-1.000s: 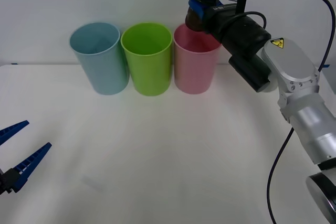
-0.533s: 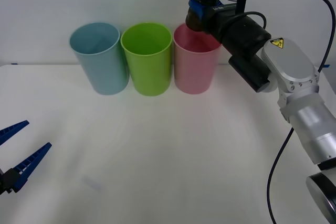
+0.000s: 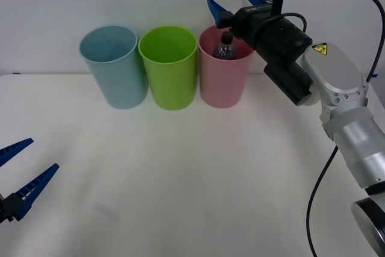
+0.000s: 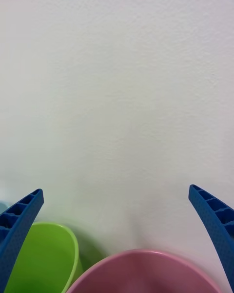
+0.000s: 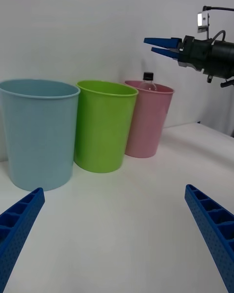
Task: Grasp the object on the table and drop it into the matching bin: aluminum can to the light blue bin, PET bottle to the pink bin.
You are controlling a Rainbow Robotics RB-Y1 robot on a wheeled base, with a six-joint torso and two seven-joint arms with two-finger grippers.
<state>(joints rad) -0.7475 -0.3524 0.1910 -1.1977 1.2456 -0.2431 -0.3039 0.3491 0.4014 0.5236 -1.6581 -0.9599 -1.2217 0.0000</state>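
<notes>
Right gripper (image 3: 236, 4) hangs just above the pink bin (image 3: 224, 82) with its blue fingers (image 3: 216, 10) spread wide and nothing between them; the right wrist view looks level past both fingertips at the wall, with the pink rim (image 4: 146, 273) at its bottom edge. The bottle (image 3: 225, 48) stands inside that bin, black cap (image 5: 148, 76) and shoulders poking above the rim, so the drop looks done and into the correct bin (PET to pink). The green bin (image 3: 169, 67) sits touching or just beside the pink one, with the blue bin (image 3: 114, 64) beyond it. The left gripper (image 3: 21, 179) waits well above the near left of the table (image 3: 192, 179), fingers apart and empty. What remains is pulling the right arm away, and the risk lies there: the fingers sit close over the rim and near the cap, so a retreat that dips or sweeps sideways could clip the bin, tip it, and knock its neighbours. A straight lift first seems safest.
</notes>
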